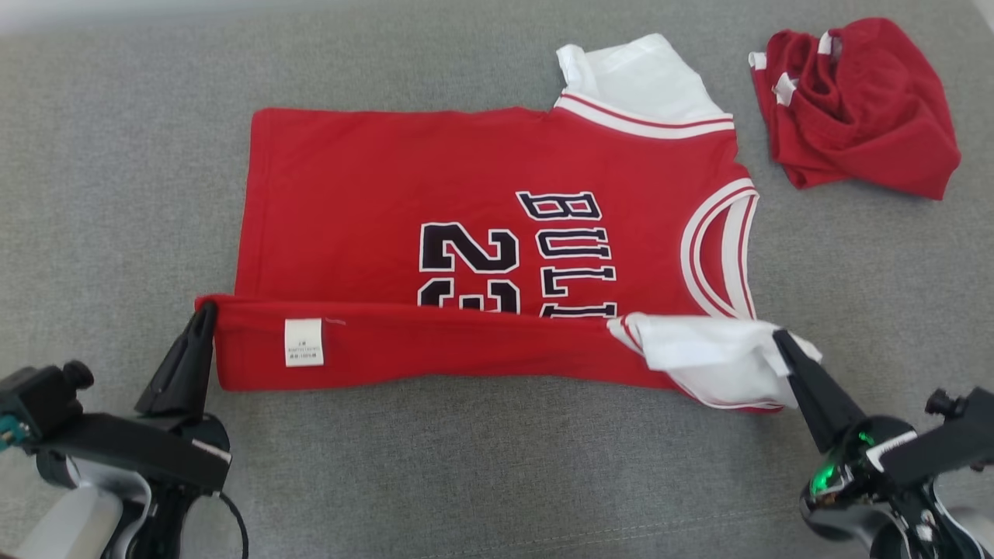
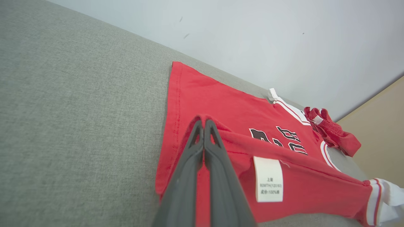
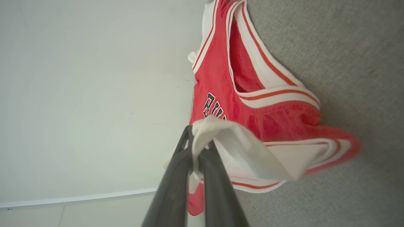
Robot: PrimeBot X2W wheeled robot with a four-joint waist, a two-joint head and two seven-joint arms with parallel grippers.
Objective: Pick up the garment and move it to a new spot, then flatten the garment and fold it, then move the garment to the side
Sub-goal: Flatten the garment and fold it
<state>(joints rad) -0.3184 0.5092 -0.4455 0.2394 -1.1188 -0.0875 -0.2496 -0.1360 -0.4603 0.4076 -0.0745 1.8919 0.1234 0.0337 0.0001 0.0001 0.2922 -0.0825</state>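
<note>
The garment is a red basketball jersey with white trim and black lettering, lying flat on grey fabric. Its near long edge is folded up and over, showing a white care label. My left gripper is shut on the folded edge's left corner; in the left wrist view its fingers pinch the red hem beside the label. My right gripper is shut on the white sleeve at the fold's right end, and in the right wrist view the white cloth drapes over my closed fingertips.
A crumpled red garment with white tags lies at the far right on the grey surface. A pale wall stands behind the far edge. Open grey fabric stretches to the left and along the near side.
</note>
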